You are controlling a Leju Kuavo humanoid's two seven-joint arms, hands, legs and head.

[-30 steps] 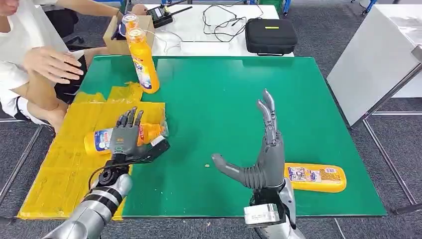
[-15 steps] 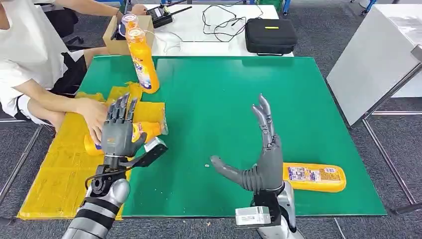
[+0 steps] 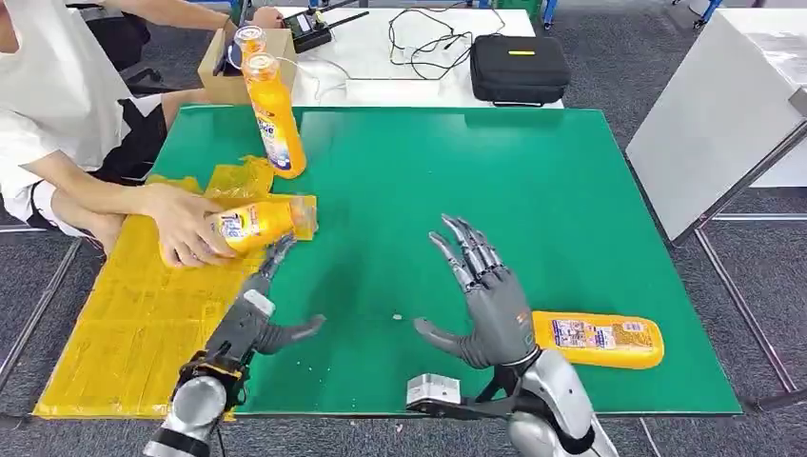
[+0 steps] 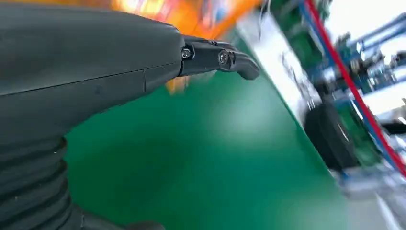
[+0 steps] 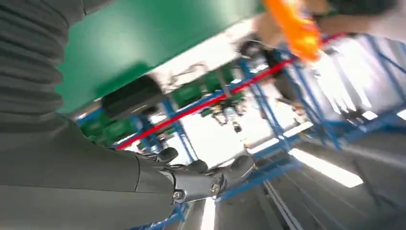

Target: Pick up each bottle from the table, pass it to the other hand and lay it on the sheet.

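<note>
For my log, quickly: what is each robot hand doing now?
Left robot hand: open, holding nothing.
Right robot hand: open, holding nothing.

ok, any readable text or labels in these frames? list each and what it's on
Nothing reads clearly.
Upright bottle: blue label lettering, too blurred to read.
Bottle in the person's hand: label print, too small and blurred.
Lying bottle beside the right hand: fine label print, unreadable.
Black case: yellow mark, no legible text.
</note>
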